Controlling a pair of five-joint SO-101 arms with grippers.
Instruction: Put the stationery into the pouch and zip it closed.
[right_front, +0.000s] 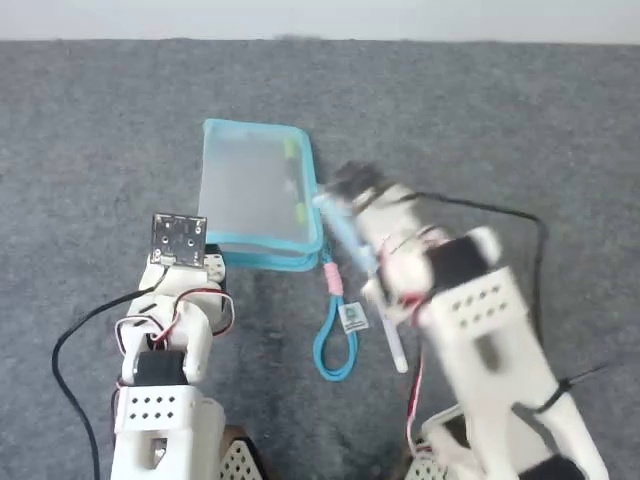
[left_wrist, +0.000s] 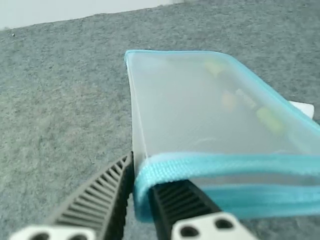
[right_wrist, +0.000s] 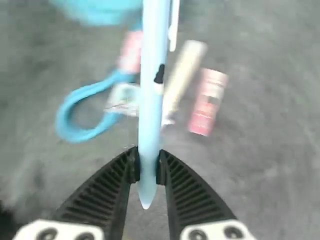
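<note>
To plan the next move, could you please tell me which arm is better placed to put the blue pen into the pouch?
Right: the right gripper clamps the blue pen beside the pouch, whose corner the left gripper pins.

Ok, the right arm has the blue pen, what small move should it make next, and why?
Probably ease the blue pen toward the pouch, aiming for its opening, which I cannot make out. The right gripper is shut on the pen beside the pouch, and the left gripper clamps its corner.
</note>
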